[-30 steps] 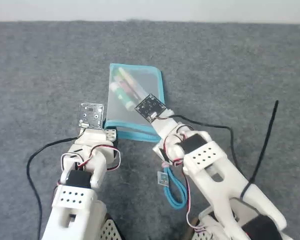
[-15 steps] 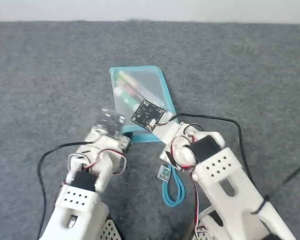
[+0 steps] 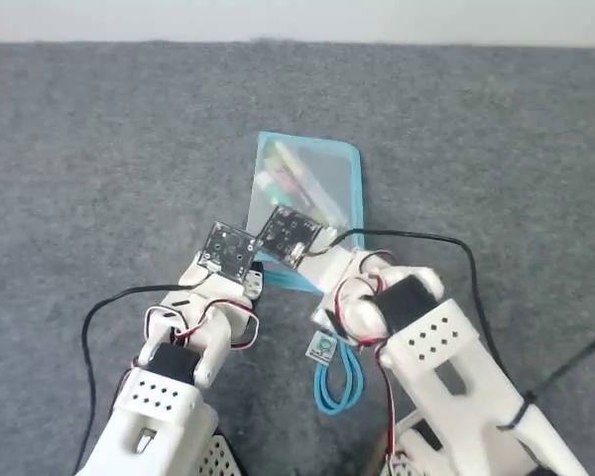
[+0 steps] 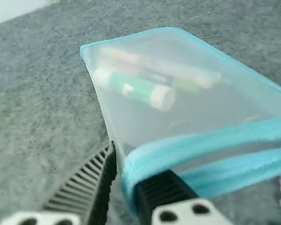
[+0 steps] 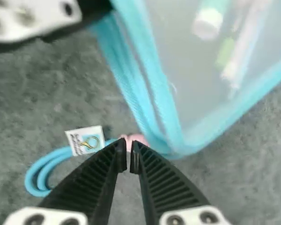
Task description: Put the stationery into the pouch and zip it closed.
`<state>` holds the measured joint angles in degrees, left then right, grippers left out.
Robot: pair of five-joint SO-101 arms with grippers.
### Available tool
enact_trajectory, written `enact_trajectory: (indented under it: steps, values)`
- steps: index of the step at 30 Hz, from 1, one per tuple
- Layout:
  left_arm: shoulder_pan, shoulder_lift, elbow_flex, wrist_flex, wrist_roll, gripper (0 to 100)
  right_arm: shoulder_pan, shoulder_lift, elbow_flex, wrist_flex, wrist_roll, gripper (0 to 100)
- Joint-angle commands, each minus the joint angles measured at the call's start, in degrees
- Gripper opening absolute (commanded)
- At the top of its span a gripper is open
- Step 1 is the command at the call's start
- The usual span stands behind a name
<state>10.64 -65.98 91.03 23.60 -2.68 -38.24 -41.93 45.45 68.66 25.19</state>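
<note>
**High view.** Pouch (image 3: 335, 193): translucent, teal-edged, its near zip edge held up off the grey table (image 3: 99, 129) by the left gripper, at 12 o'clock from both wrists. Stationery (image 3: 296, 181): several pens, already inside the pouch. Left arm (image 3: 183, 342) meets the pouch's near edge from 7 o'clock, right arm (image 3: 421, 322) from 5 o'clock. Cord (image 3: 339, 382): a blue loop with a small tag (image 3: 323, 347), on the table at 6 o'clock of the pouch.

**Left wrist view.** Left gripper (image 4: 131, 171): clamped on the teal zip edge at one corner of the pouch, a jaw on each side. The pens rest at the end away from the zip.

**Right wrist view.** Right gripper (image 5: 129, 145): jaws almost together, pinching a small pink zip pull (image 5: 132, 138) at the pouch's zip edge, just beside the tag. How far the zip is drawn I cannot tell.

**Hazards, as I judge them.** The pinch on the pull is slight and could slip off under tension. If the left hold gives, the whole pouch will drag along rather than zip. The cord lies near enough to snag.
</note>
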Motion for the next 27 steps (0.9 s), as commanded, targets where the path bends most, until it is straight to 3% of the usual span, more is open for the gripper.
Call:
enact_trajectory:
  steps: [1, 5, 10, 12, 17, 22, 27]
  values:
    - [0.2, -0.5, -3.6, 0.8, 3.0, 1, -4.3, -6.7, -3.1, 0.7, -1.4, 0.6]
    - [-3.6, -0.6, -4.2, 0.6, 5.5, 1, -6.2, -15.1, -0.8, 0.7, -1.3, 0.6]
    - [-11.5, -0.6, -5.8, 0.7, 9.9, 1, 2.6, -14.6, 2.7, 0.1, -7.3, 1.7]
    - [-13.0, -0.6, -6.5, 0.7, 11.1, 1, 4.4, -10.5, 2.5, 0.0, -7.9, 6.4]
    - [-16.1, -0.6, -6.6, 0.7, 12.3, 1, 1.1, 1.2, 2.6, -6.5, -11.7, 17.3]
    - [-15.8, -0.6, -6.6, 0.7, 12.0, 1, -5.1, 10.2, 2.8, -10.1, -12.4, 14.3]
    - [-15.7, -0.6, -6.6, 0.7, 11.9, 1, -5.5, 17.2, 2.8, -16.0, -16.5, 13.9]
